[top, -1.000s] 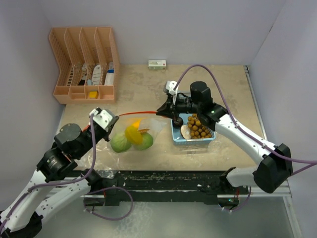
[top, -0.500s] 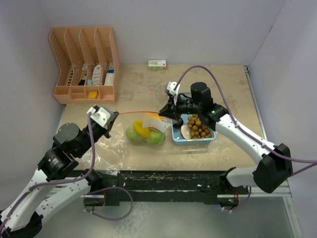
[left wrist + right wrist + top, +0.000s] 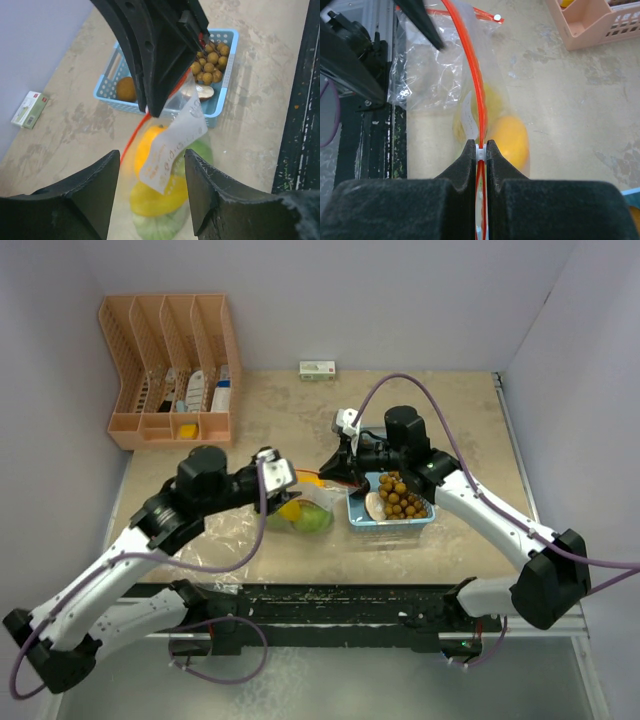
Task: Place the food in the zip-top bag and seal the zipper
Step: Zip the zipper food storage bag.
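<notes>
Zip-top bag [image 3: 306,514]: limp, slippery film, we judge; our right gripper [image 3: 480,146] pinches its stiffer orange-red zipper [image 3: 478,95]; left gripper [image 3: 152,156] gapes empty.

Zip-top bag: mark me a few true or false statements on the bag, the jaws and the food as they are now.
1. The right gripper has its jaws shut on the orange zipper of the bag. True.
2. The left gripper has its jaws clamped on the bag. False: they stand open above it and hold nothing.
3. The brown balls are in the bag. False: they lie in the blue tray with the beige slice and the brown lump.
4. A yellow fruit and a green fruit are inside the bag. True.
</notes>
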Robot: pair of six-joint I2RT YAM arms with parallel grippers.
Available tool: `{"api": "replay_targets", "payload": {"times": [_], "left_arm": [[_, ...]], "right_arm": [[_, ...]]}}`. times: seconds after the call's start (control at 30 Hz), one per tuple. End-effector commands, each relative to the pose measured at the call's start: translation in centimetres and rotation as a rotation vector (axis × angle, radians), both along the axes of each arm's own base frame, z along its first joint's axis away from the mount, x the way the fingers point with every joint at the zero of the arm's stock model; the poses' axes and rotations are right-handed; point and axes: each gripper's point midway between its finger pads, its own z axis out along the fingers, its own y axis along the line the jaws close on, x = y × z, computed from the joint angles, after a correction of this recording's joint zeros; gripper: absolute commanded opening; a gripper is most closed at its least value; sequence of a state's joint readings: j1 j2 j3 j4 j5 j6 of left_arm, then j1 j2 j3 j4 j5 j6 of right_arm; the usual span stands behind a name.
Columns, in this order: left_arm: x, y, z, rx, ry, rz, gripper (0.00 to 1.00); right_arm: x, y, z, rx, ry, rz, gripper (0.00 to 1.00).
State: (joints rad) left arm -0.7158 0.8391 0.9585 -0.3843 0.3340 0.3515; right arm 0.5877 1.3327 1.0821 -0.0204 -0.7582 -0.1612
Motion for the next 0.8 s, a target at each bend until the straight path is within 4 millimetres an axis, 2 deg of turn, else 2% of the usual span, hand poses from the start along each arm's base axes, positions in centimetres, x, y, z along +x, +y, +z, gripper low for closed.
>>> {"api": "replay_targets", "payload": {"times": [0.0, 0.17, 0.3, 0.37, 0.4, 0.43, 0.53, 0.63, 0.77], "left_arm": [[2.0, -2.9, 1.5, 0.046, -0.084, -0.106, 0.59], [4.8, -4.1, -1.8, 0.143, -0.066, -0.087, 0.54], [4.5, -4.5, -4.0, 0.176, -0.022, -0.122, 0.52], [4.3, -4.5, -4.4, 0.176, -0.015, -0.130, 0.49], [4.3, -4.4, -4.5, 0.181, -0.010, -0.127, 0.45], [4.2, -4.3, -4.8, 0.190, -0.003, -0.127, 0.37], [4.2, -4.0, -5.1, 0.221, 0.019, -0.123, 0.02], [4.5, -3.4, -5.1, 0.238, 0.022, -0.090, 0.00], [5.0, -2.2, -3.8, 0.223, -0.019, -0.013, 0.00]], "right_arm": [[-1.0, 0.2, 1.3, 0.030, -0.038, 0.074, 0.00], [-1.4, 0.1, 1.7, 0.039, -0.048, 0.088, 0.00], [-1.5, 0.0, 1.8, 0.041, -0.051, 0.093, 0.00], [-1.5, 0.1, 1.8, 0.040, -0.052, 0.092, 0.00], [-1.4, 0.0, 1.8, 0.040, -0.052, 0.090, 0.00], [-1.4, 0.1, 1.7, 0.037, -0.049, 0.089, 0.00], [-1.2, 0.1, 1.6, 0.032, -0.049, 0.083, 0.00], [-1.1, 0.1, 1.5, 0.029, -0.049, 0.077, 0.00], [-0.6, -0.2, 1.4, 0.012, -0.055, 0.043, 0.00]]}}
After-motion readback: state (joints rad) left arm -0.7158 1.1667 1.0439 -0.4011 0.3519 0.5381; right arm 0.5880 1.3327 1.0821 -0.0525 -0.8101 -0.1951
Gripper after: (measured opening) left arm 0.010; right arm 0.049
